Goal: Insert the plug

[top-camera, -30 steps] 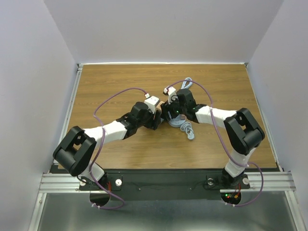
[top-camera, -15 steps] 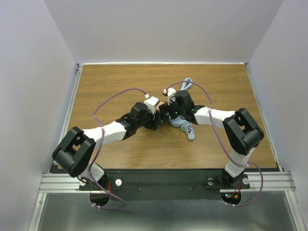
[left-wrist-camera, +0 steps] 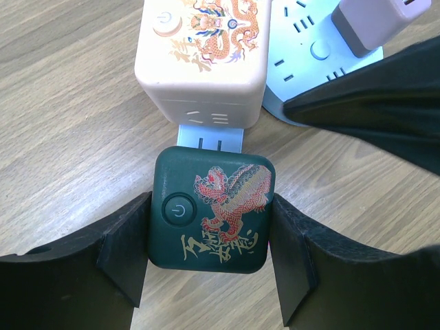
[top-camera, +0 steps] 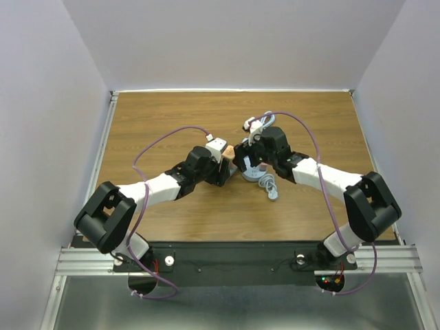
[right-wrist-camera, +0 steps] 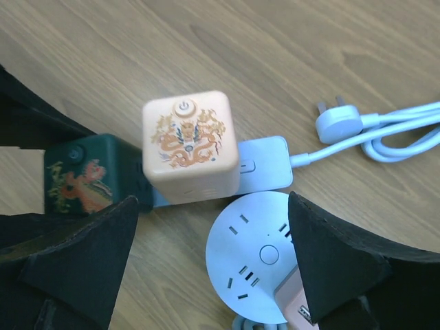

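A cream plug cube with a gold dragon stands on the pale blue power strip, and it also shows in the left wrist view as the cream cube. My right gripper hangs above it, open wide and holding nothing. Its fingers straddle the round white socket hub. At the strip's other end sits a dark green cube with a red dragon. My left gripper is shut on it, pads against both sides. In the top view both grippers meet at mid-table.
A pink adapter sits plugged into the round hub. A pale blue three-pin plug on a looped cable lies loose on the wood to the right. The cable coil lies near my right arm.
My right gripper has opened, let go of the cream cube and lifted back; its arm swung out to the right. The left gripper has stayed on the green cube.
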